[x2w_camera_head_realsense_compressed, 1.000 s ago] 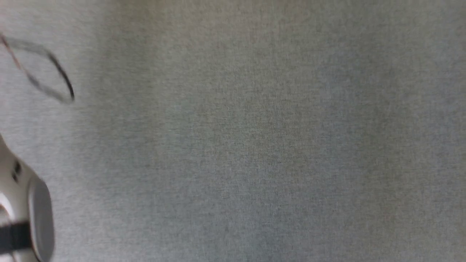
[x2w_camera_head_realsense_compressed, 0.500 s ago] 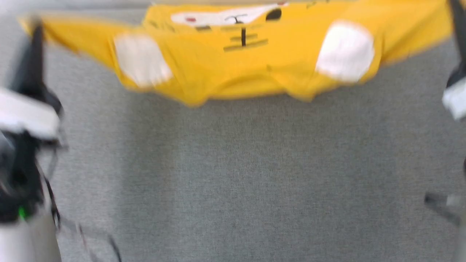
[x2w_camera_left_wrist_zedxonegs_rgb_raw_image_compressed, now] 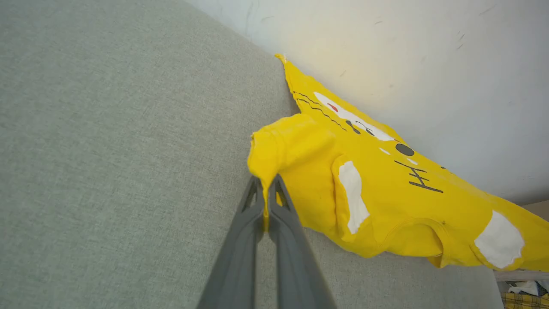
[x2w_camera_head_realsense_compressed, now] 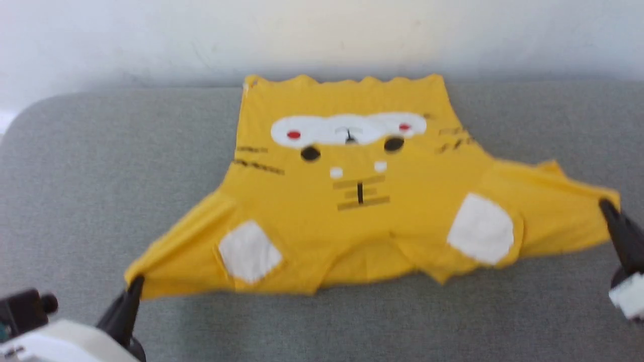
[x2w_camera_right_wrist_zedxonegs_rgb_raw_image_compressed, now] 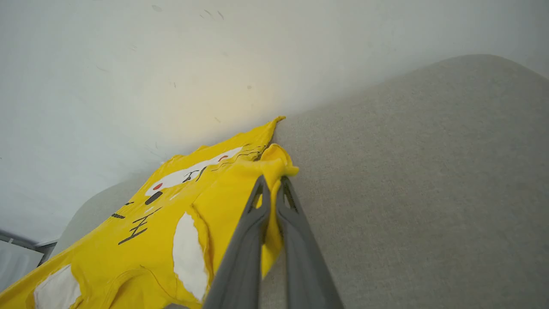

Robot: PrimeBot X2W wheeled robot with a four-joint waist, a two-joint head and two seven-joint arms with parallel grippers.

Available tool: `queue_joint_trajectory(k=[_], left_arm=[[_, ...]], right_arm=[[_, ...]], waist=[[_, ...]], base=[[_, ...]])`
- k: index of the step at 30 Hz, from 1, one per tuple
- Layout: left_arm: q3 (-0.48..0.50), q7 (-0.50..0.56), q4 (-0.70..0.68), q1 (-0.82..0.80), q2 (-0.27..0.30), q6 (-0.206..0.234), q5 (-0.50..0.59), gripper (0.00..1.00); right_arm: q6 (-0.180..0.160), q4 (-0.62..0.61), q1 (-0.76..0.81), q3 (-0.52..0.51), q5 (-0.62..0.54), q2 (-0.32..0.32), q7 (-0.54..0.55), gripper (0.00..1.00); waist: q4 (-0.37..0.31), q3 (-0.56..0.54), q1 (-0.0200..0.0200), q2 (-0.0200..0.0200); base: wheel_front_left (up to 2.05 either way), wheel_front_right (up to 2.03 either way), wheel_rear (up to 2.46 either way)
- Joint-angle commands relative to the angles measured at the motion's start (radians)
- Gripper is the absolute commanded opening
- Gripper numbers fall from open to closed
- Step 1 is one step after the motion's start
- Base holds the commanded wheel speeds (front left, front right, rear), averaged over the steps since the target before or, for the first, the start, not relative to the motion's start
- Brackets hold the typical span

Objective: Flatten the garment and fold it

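Observation:
The garment [x2w_camera_head_realsense_compressed: 352,201] is a bright yellow T-shirt with white patches, black marks and red spots, spread face up on a grey cushion with its hem against the wall and its collar toward me. My left gripper [x2w_camera_head_realsense_compressed: 135,282] is shut on the left sleeve's end [x2w_camera_left_wrist_zedxonegs_rgb_raw_image_compressed: 261,167]. At the right, my right gripper [x2w_camera_head_realsense_compressed: 605,207] is shut on the other sleeve's end [x2w_camera_right_wrist_zedxonegs_rgb_raw_image_compressed: 279,171]. Both sleeves are pulled outward and taut. The left wrist view shows the garment [x2w_camera_left_wrist_zedxonegs_rgb_raw_image_compressed: 386,189] running back to the wall, as does the right wrist view [x2w_camera_right_wrist_zedxonegs_rgb_raw_image_compressed: 141,231].
The grey cushion [x2w_camera_head_realsense_compressed: 75,176] stretches wide on both sides of the shirt and in front of it. A pale wall [x2w_camera_head_realsense_compressed: 322,35] rises directly behind. Some plaid cloth [x2w_camera_left_wrist_zedxonegs_rgb_raw_image_compressed: 525,298] lies beyond the cushion's far end.
The head camera has tilted up, from bare cushion to the whole shirt and the wall. Both grippers keep their hold on the sleeves.

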Motion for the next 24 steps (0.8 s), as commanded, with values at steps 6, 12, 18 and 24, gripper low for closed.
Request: queue_joint_trajectory(k=[6,12,18,24], left_arm=[[-0.001,0.033,-0.024,0.212,-0.008,-0.046,-0.044,0.0],[-0.041,0.09,-0.02,0.372,0.004,-0.077,-0.063,0.0],[-0.026,0.112,-0.011,0.446,0.014,-0.053,-0.058,0.0],[-0.002,0.102,-0.009,0.464,0.02,-0.042,-0.049,0.0]], right_arm=[[-0.001,0.059,0.223,-0.045,0.074,0.003,0.009,0.0],[-0.001,0.096,0.39,-0.065,0.118,0.003,0.046,0.0],[-0.001,0.102,0.496,-0.096,0.136,0.003,0.091,0.0],[-0.001,0.09,0.541,-0.127,0.133,0.003,0.117,0.0]], waist=[[0.02,-0.102,0.0003,0.0],[0.023,-0.121,0.0003,0.0],[0.029,-0.113,0.0003,0.0],[0.031,-0.11,0.0003,0.0]], base=[[0.0,0.0,0.0],[0.0,0.0,0.0],[0.0,0.0,0.0],[0.0,0.0,0.0]])
